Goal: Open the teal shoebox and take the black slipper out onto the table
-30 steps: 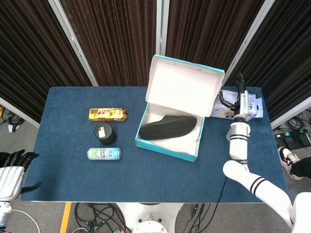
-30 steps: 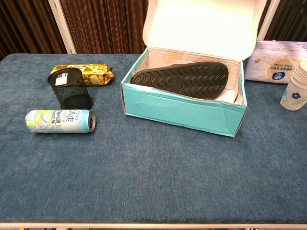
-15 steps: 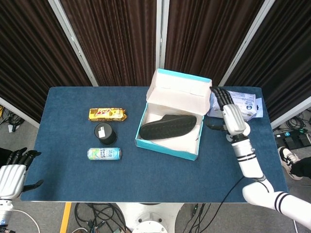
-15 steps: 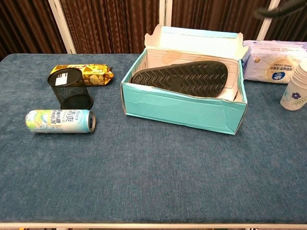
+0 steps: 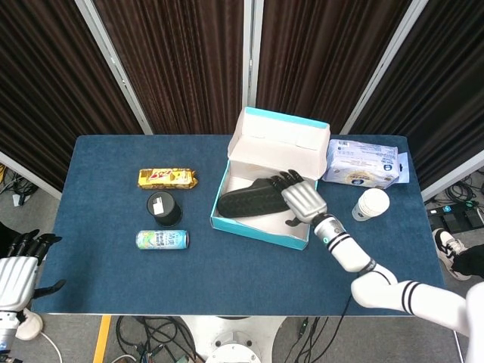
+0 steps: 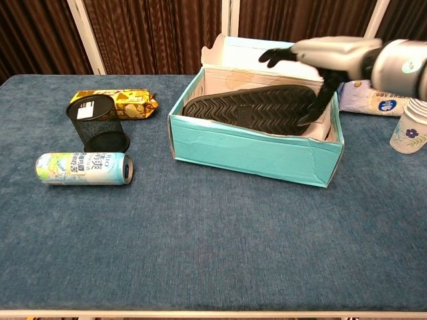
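Teal cardboard stands open at the centre of the blue table (image 5: 98, 265): the shoebox (image 6: 253, 157) has its lid (image 5: 281, 130) tipped back and upright toward the curtains, so the opening half of the job looks done. Inside, the black slipper (image 6: 257, 110) lies sole-up, filling most of the box, not yet lifted.

From the lower right of the head view the right robot hand (image 5: 301, 198) reaches over the box, fingers spread, hovering above the right end of the slipper. In the chest view its fingers point leftward across the box top while the thumb (image 6: 322, 100) dips down by the slipper's right edge. Whether it touches the rubber I cannot tell; nothing is gripped, and the hand reads as open. The left robot hand (image 5: 19, 268) waits off the table at the lower left corner of the head view, fingers loosely apart, holding nothing.

What remains, as I judge it: closing on the slipper, raising it clear of the box wall, and setting it on bare cloth. Left of the box sit a snack packet (image 5: 168, 178), a black mesh cup (image 5: 163, 208) and a can (image 5: 161, 240) on its side; to the right a paper cup (image 5: 371, 203) and a tissue pack (image 5: 361, 162).
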`<move>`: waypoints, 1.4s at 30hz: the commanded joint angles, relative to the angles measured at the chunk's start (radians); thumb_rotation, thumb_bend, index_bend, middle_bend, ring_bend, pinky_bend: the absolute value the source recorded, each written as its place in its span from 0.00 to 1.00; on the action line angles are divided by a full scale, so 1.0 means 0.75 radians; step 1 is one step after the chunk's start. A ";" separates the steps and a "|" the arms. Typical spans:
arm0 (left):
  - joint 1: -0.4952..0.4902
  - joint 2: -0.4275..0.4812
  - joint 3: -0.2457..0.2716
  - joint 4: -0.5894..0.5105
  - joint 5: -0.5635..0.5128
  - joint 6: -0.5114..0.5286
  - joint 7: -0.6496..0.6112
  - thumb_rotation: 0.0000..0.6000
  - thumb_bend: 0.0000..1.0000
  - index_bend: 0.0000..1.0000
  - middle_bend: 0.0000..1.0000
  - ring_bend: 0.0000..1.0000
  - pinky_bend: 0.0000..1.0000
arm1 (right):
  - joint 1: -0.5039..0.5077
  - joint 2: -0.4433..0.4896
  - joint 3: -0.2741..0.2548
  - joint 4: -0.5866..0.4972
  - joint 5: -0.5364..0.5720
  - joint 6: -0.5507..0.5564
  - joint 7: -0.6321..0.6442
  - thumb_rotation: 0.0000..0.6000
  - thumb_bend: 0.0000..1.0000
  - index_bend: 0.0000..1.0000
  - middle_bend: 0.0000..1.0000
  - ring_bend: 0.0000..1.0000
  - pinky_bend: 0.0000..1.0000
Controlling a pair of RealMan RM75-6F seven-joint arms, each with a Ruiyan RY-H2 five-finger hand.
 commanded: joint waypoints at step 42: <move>-0.005 -0.032 -0.001 0.073 -0.033 -0.025 -0.072 1.00 0.00 0.25 0.20 0.10 0.12 | 0.126 -0.434 -0.020 0.422 -0.049 0.232 -0.197 1.00 0.49 0.68 0.56 0.45 0.51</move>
